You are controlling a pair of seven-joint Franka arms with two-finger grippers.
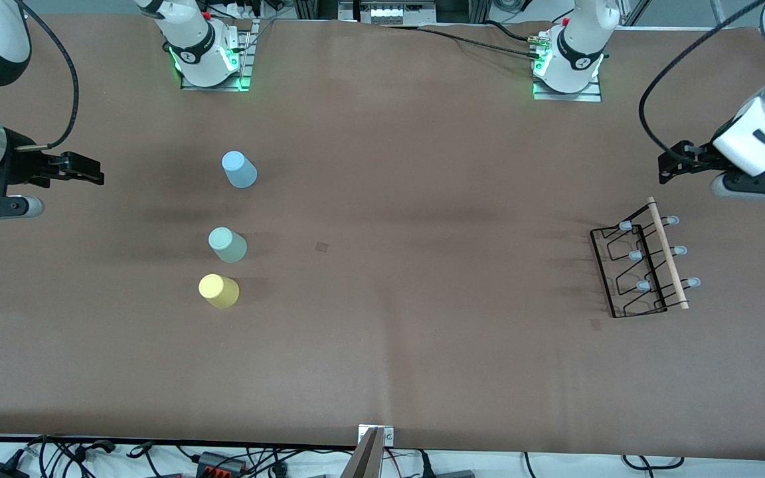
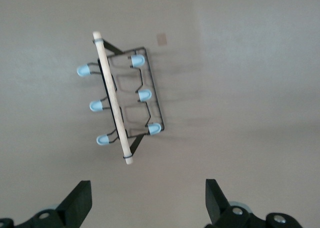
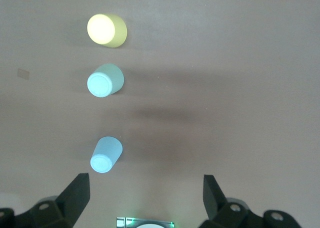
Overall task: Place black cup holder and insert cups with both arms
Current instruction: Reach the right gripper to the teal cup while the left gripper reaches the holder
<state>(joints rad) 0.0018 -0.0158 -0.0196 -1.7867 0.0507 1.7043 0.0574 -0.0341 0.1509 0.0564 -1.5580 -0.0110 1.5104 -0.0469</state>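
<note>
The yellow cup (image 1: 218, 291) and black cup holder (image 1: 641, 269) sit untouched, both the left gripper (image 1: 675, 166) and right gripper (image 1: 84, 169) spread empty; the thin wire rack may slip or tip when gripped.

Rack (image 1: 641, 265) and three cups (image 1: 228, 245) well apart.

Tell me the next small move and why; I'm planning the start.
Probably lower the open left claw onto the black wire cup holder's wooden rod handle: it hovers above it, nothing is held, and the rack goes first.
</note>
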